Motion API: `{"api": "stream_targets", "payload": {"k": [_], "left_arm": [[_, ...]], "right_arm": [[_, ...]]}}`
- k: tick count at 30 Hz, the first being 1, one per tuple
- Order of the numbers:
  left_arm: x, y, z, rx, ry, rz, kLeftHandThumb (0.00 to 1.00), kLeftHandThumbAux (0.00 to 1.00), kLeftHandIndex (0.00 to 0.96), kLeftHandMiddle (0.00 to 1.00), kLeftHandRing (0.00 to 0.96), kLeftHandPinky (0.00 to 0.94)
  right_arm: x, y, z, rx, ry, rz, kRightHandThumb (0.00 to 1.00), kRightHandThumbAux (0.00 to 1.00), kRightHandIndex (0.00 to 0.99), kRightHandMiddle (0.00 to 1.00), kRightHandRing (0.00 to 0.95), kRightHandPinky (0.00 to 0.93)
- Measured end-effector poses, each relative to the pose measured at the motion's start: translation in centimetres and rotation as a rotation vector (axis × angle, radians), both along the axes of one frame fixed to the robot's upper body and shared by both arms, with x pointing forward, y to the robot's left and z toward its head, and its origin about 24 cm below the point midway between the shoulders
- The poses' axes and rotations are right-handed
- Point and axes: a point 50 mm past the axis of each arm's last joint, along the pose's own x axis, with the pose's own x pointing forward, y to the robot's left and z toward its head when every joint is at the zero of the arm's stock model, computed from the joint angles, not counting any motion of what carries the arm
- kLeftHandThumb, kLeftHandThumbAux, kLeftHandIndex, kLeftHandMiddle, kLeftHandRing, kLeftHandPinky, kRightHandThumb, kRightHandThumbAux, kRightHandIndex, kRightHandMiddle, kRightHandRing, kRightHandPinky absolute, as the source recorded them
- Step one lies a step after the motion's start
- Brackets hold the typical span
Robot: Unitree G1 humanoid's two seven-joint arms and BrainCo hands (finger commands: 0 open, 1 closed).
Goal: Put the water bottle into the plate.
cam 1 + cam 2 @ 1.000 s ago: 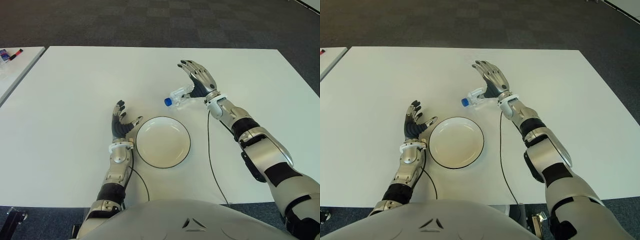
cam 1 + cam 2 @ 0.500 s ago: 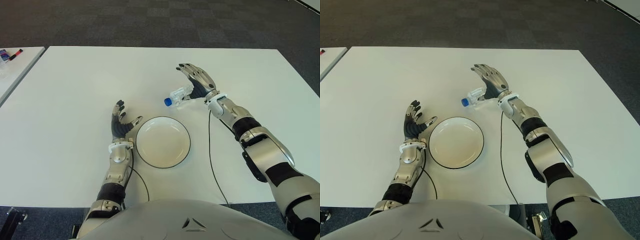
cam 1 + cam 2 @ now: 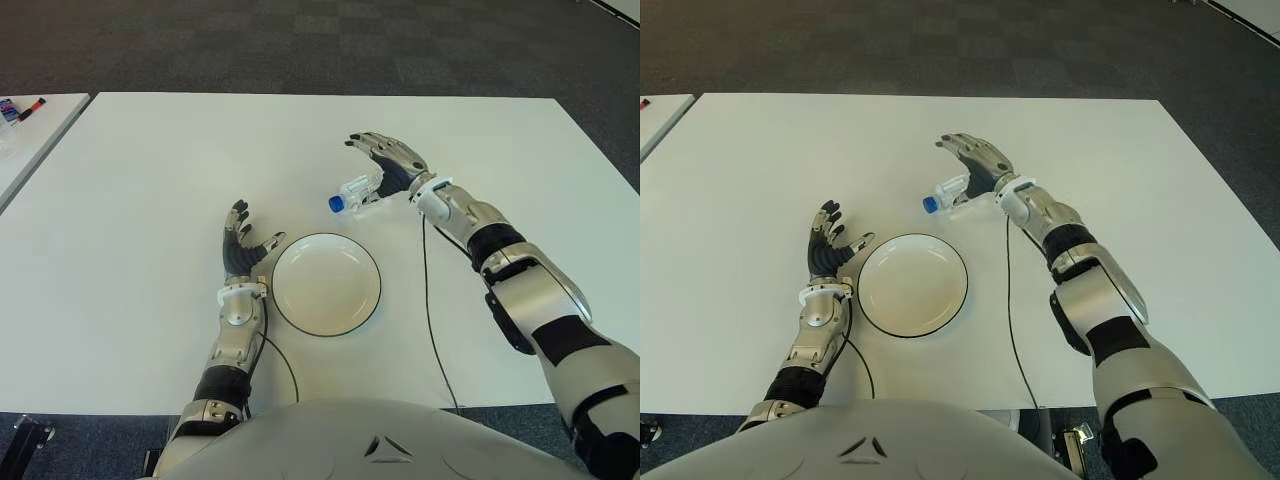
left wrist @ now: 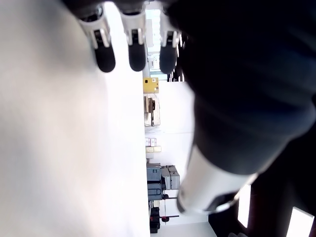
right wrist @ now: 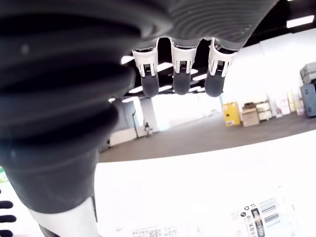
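we read this as a large indoor hall of the lab or warehouse kind. a plain white table [image 3: 150, 200] stands on dark checkered carpet tile [image 3: 300, 40], with a second white table [image 3: 30, 135] just beside it. the right wrist view shows ceiling strip lights [image 5: 301, 20], a yellow cabinet [image 5: 230, 112] and stacked boxes [image 5: 256, 114] along the far wall.

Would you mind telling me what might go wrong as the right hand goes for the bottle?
The water bottle lies on its side, so the open right hand above it could nudge it and roll it off. Its blue cap points to the left, and a clumsy carry might clip the plate's rim.
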Motion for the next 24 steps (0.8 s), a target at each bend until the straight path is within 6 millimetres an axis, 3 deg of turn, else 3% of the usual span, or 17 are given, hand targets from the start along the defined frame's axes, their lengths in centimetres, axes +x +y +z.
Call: {"api": "stream_targets", "payload": {"k": [24], "left_arm": [[0.03, -0.04, 0.01, 0.001, 0.003, -0.002, 0.000, 0.967, 0.107, 0.125, 0.117, 0.153]], "right_arm": [[0.23, -0.16, -0.15, -0.059, 0.041, 0.013, 0.000, 0.858, 0.000, 0.000, 0.000, 0.030]]}}
